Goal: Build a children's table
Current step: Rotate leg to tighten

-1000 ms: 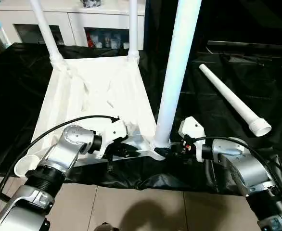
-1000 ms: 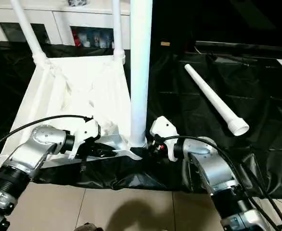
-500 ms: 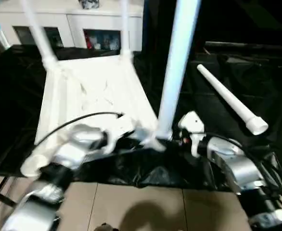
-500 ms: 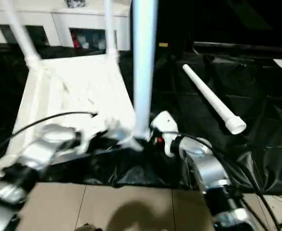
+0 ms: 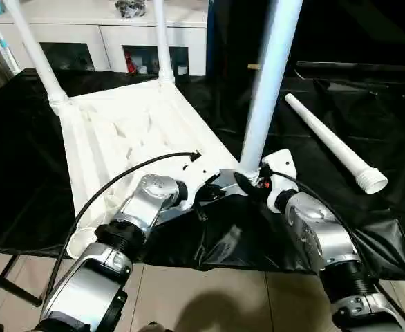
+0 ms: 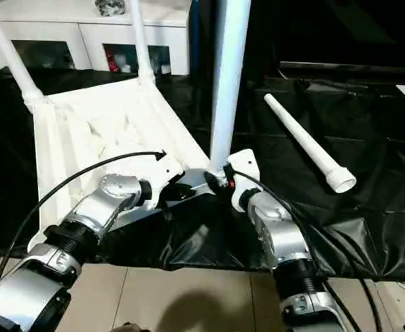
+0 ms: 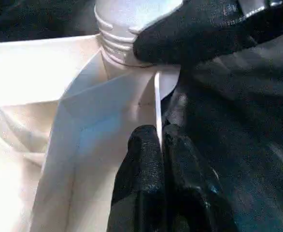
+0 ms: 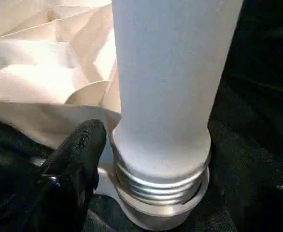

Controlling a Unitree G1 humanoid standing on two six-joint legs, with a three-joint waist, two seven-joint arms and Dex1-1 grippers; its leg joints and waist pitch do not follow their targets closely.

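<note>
Black sheeting [image 5: 341, 111]: covers the work surface, wrinkled, under every part listed below.

White cabinet [image 5: 106, 41]: stands behind the sheeting, glass doors, small items inside.

Children's table, top [image 5: 130, 135]: white plastic, lying upside down on the sheeting, ribbed underside up, one corner turned toward the robot.

Fitted legs: two stand upright in the far corner sockets [image 5: 40, 59] and [image 5: 161, 41]; a third leg [image 5: 268, 83] rises from the near corner socket [image 8: 161, 205], its threaded base partly showing above the socket rim.

Loose leg [image 5: 330, 142]: lies flat on the sheeting to the right, well apart from the top, wide end nearer the robot.

Left gripper [image 7: 161, 137]: fingers pressed together, pinching the thin edge wall of the top just beside the near socket.

Right gripper [image 5: 247, 183]: at the base of the third leg; one black finger [image 8: 76, 164] rests beside the threads. Whether the jaws clasp the leg cannot be told.
</note>
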